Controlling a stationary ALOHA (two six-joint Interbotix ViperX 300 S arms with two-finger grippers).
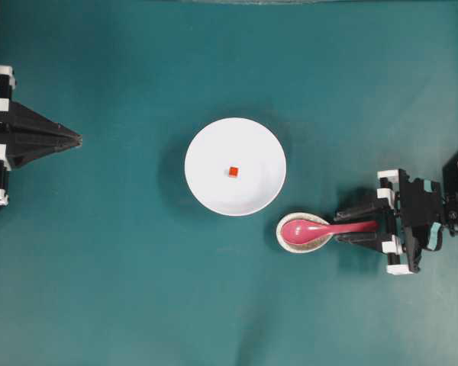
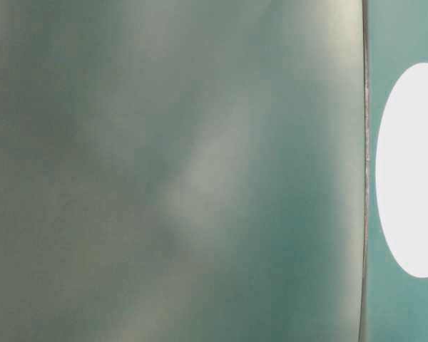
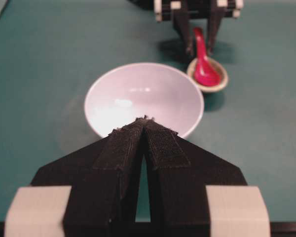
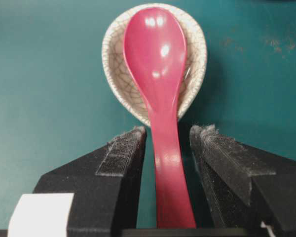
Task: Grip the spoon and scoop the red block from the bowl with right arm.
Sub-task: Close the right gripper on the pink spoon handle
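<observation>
The pink spoon [image 1: 305, 229] lies with its scoop in a small speckled oval dish [image 1: 288, 241], handle pointing right. My right gripper [image 1: 343, 226] is open with a finger on each side of the handle. In the right wrist view the spoon [image 4: 158, 59] runs between the pads [image 4: 126, 148] with a gap on both sides. The red block [image 1: 233, 171] sits in the middle of the white bowl [image 1: 214, 149], left of the spoon. My left gripper [image 1: 78, 139] is shut and empty at the far left. In the left wrist view [image 3: 145, 121] it points at the bowl [image 3: 143, 94] and hides the block.
The speckled dish [image 4: 113, 64] stands just off the bowl's lower right rim. The teal table surface [image 1: 122, 290] lies around them. The table-level view is mostly blur, with the bowl [image 2: 414, 171] at its right edge.
</observation>
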